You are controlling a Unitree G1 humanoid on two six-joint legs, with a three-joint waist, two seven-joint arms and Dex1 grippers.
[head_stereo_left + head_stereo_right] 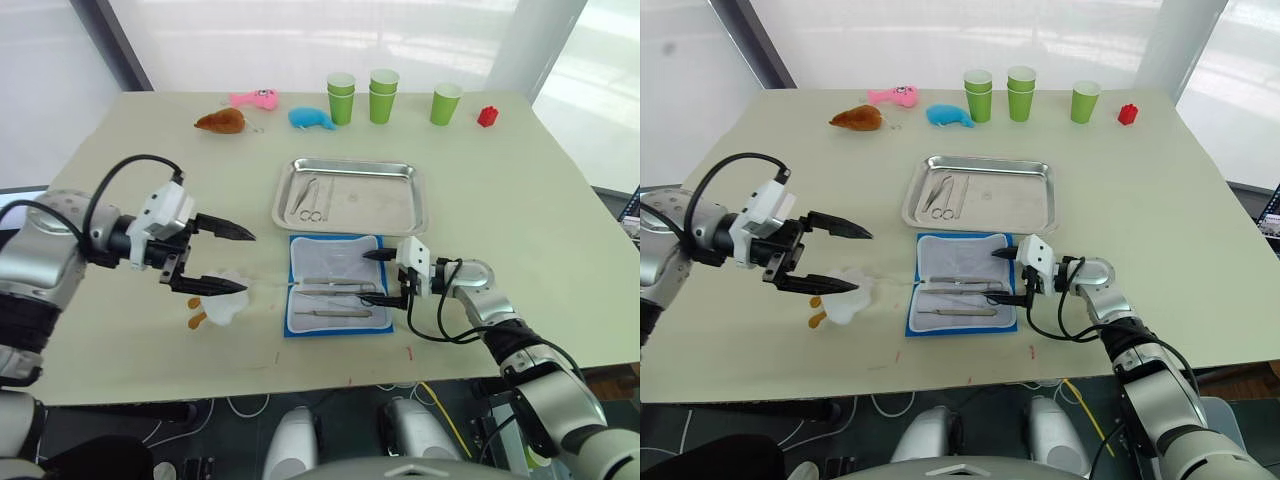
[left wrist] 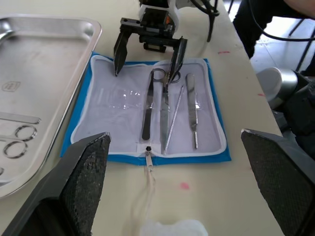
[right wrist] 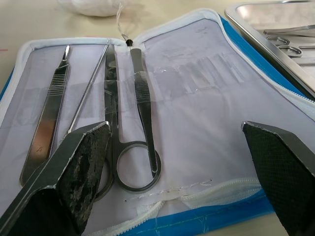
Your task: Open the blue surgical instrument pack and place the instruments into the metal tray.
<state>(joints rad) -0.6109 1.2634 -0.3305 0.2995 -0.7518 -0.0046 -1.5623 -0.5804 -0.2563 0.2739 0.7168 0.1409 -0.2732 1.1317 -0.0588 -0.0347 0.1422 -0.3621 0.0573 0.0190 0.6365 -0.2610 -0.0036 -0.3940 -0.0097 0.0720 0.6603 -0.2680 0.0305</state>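
My right gripper hangs spread and empty at the edge of the opened flat blue fabric pack, just before the shiny steel tray. 4 slim silver instruments lie strapped close together; I could snag 2. My left gripper is spread wide, moving.

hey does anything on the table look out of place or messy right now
Nothing looks spilled or damaged. The blue surgical instrument pack lies open and flat, instruments still in its lining, a few already in the metal tray. The only oddity is plush toys among surgical gear.
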